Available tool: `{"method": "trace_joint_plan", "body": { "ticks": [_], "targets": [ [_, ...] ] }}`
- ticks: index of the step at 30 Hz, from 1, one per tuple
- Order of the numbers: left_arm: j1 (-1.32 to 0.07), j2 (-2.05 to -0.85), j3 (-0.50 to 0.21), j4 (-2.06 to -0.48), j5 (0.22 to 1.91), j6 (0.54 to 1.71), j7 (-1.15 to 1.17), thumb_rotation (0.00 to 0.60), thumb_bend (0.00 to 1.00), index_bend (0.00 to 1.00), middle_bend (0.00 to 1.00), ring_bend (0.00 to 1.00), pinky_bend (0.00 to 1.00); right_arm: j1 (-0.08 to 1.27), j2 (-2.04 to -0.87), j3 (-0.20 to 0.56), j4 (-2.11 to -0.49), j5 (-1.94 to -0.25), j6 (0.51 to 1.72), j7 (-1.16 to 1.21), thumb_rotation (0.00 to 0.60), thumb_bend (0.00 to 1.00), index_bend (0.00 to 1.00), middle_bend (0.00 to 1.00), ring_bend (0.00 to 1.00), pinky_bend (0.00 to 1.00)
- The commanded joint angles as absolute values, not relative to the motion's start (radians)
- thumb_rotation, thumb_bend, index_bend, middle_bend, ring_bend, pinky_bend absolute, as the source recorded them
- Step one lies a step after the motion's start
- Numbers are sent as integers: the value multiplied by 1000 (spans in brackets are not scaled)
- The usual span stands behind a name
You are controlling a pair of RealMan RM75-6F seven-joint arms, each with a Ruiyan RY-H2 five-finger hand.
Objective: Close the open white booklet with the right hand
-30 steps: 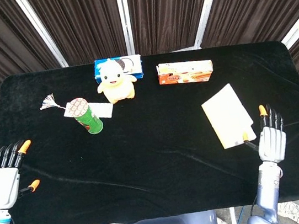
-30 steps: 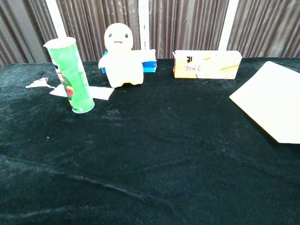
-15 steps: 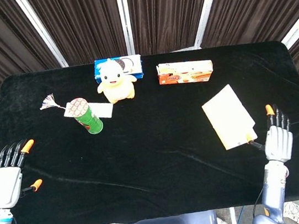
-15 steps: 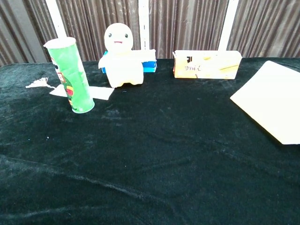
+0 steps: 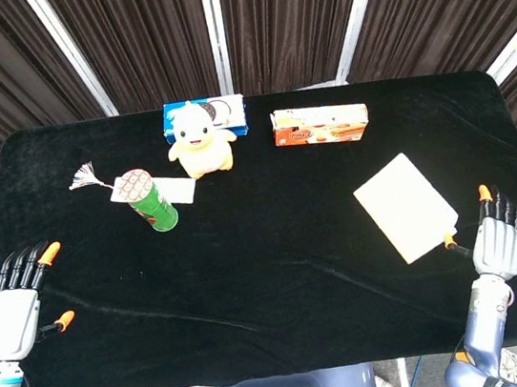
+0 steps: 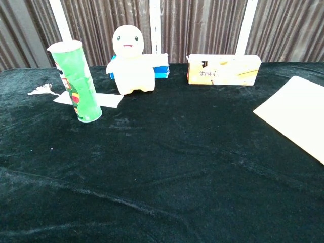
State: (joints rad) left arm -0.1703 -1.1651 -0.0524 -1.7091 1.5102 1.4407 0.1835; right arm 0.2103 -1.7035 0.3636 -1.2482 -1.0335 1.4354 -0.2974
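Observation:
The white booklet [image 5: 405,207] lies with its cover still partly raised on the black table, right of centre; the chest view shows the booklet [image 6: 296,116] at its right edge. My right hand [image 5: 497,242] hovers at the table's right front, fingers spread and holding nothing, its thumb tip close to the booklet's near right corner. My left hand [image 5: 15,309] stays at the left front edge with fingers apart and nothing in it. Neither hand shows in the chest view.
A green chip can [image 5: 151,200] stands left of centre beside a white card [image 5: 174,189] and a tassel [image 5: 87,176]. At the back sit a yellow plush toy [image 5: 197,139], a blue box [image 5: 218,112] and an orange box [image 5: 320,124].
My right hand has drawn back to the right and toward the table's front edge. The booklet has shifted slightly right and settled flatter. The left hand has barely moved.

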Motion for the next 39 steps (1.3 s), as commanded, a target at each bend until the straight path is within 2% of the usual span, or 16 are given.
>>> {"method": "trace_joint_plan", "body": {
  "ticks": [1, 9, 13, 23, 35, 39],
  "targets": [
    [-170, -1165, -52, -1709, 1510, 1441, 183, 600, 127, 0, 0, 0, 0, 215, -1708, 363, -1226, -1020, 1418, -299, 600, 147, 0, 0, 0, 0],
    [-171, -1163, -52, -1709, 1510, 1442, 178, 600, 127, 0, 0, 0, 0, 220, -1699, 341, -1217, -1014, 1388, -322, 600, 148, 0, 0, 0, 0],
    [-170, -1161, -53, -1710, 1512, 1445, 173, 600, 128, 0, 0, 0, 0, 211, -1656, 323, -1280, -1037, 1354, -269, 600, 147, 0, 0, 0, 0],
    [-170, -1158, -52, -1709, 1516, 1449, 165, 600, 127, 0, 0, 0, 0, 185, -1583, 293, -1384, -1131, 1418, -220, 600, 143, 0, 0, 0, 0],
    [-170, -1174, -34, -1676, 1520, 1432, 203, 600, 128, 0, 0, 0, 0, 129, -1269, 156, -1603, -1294, 1395, -274, 600, 143, 0, 0, 0, 0],
    [-167, -1180, -29, -1672, 1528, 1438, 210, 600, 127, 0, 0, 0, 0, 107, -1237, 118, -1592, -1365, 1426, -219, 600, 143, 0, 0, 0, 0]
  ]
}}
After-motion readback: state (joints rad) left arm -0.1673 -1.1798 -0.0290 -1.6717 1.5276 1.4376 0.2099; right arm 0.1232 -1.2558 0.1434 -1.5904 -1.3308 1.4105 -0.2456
